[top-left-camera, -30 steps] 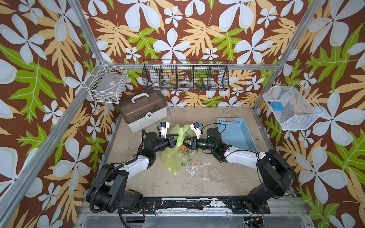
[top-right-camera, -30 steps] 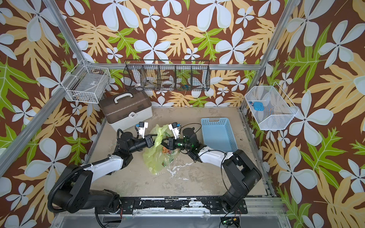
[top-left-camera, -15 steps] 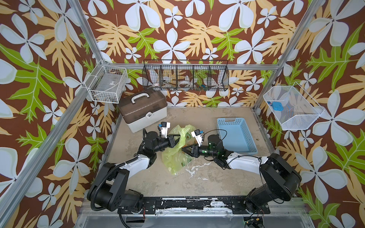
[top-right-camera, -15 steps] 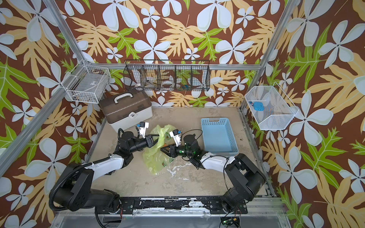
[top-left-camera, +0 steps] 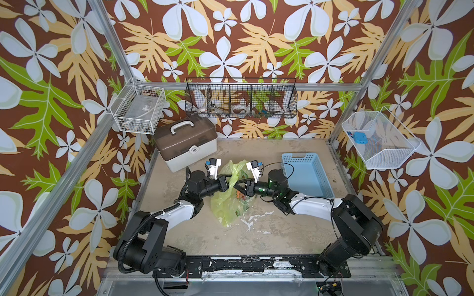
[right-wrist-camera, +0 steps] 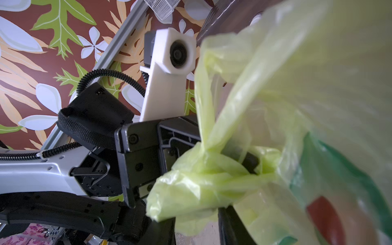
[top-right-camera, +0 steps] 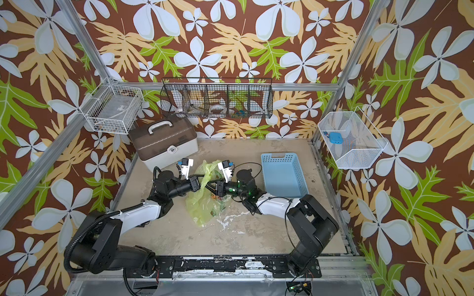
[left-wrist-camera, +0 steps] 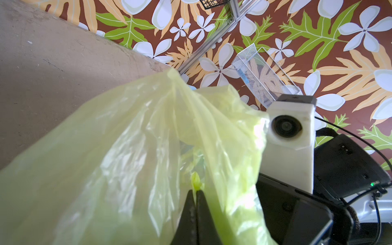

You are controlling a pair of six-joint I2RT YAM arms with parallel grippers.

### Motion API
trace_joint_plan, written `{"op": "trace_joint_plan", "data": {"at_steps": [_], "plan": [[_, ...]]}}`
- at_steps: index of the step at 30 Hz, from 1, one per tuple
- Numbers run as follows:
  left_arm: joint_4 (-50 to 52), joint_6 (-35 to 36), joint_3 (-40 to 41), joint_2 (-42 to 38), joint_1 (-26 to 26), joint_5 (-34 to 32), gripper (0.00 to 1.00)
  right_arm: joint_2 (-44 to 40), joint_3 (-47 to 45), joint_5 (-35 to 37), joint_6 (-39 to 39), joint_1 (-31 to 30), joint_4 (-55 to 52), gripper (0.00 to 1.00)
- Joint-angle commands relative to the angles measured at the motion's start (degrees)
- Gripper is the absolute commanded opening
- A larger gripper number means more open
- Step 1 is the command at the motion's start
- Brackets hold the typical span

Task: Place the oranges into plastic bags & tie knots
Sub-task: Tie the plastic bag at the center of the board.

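Left wrist view: left gripper (left-wrist-camera: 196, 191) fully closed, tips pinching a thin twist of the plastic bag (left-wrist-camera: 127, 148). The yellow-green film billows up around the tips and blocks most of the view. The right wrist camera mount (left-wrist-camera: 288, 135) sits just behind the film. Right wrist view: right gripper (right-wrist-camera: 197, 214) jaws partly apart, with a bunched, twisted wad of bag handle lying across the tips; can't tell if it's clamped or just resting there. Same view shows a left gripper finger (right-wrist-camera: 251, 161) poking through a loop of that twisted film, which wraps around it. Green and red-brown print on the bag wall sits close to the lens, blurred. In both top views the two grippers meet nearly tip to tip over the middle of the counter (top-left-camera: 269, 230). The bag top is drawn up between them and the bag body sags onto the counter toward the front edge. An orange-brown patch (top-left-camera: 241, 196) shows through the film just beside the right gripper; can't tell fruit from print. Light-blue slotted basket (top-left-camera: 305, 174) is just beside the right arm's wrist, on its outer side. Brown-lidded storage case (top-left-camera: 186, 143) sits at the back left of the counter, near the left gripper but apart. Black wire rack (top-left-camera: 241, 98) hangs on the back wall, with one white wire basket on the left wall (top-left-camera: 139, 112) and another on the right wall (top-left-camera: 379, 139). White smears (top-left-camera: 252, 220) mark the counter beside the bag's lower end.
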State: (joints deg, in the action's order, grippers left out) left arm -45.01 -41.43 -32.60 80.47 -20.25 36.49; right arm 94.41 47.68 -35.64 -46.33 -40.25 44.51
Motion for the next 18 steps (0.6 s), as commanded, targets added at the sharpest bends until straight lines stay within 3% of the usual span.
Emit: {"op": "trace_joint_plan", "data": {"at_steps": [1, 3, 7, 11, 18], "plan": [[-1.0, 0.7, 0.2, -0.1, -0.1, 1.5, 0.0, 1.3, 1.4, -0.3, -1.2, -0.2, 2.9, 0.29], [-0.9, 0.8, 0.3, -0.3, -0.1, 1.4, 0.0, 2.0, 1.5, -0.7, -1.4, -0.2, 3.1, 0.27], [-0.9, 0.8, 0.2, -0.4, -0.2, 1.3, 0.0, 2.0, 0.3, -0.1, -1.8, -0.1, 4.5, 0.0], [-1.4, 0.1, 0.3, -0.7, -0.2, 1.3, 0.0, 0.1, -1.7, 1.1, -1.3, -0.1, 3.7, 0.0], [-3.4, -3.6, -0.3, -2.5, 1.5, 1.2, 0.0, -5.5, -6.3, 5.2, 3.6, 0.9, -7.5, 0.0]]}}
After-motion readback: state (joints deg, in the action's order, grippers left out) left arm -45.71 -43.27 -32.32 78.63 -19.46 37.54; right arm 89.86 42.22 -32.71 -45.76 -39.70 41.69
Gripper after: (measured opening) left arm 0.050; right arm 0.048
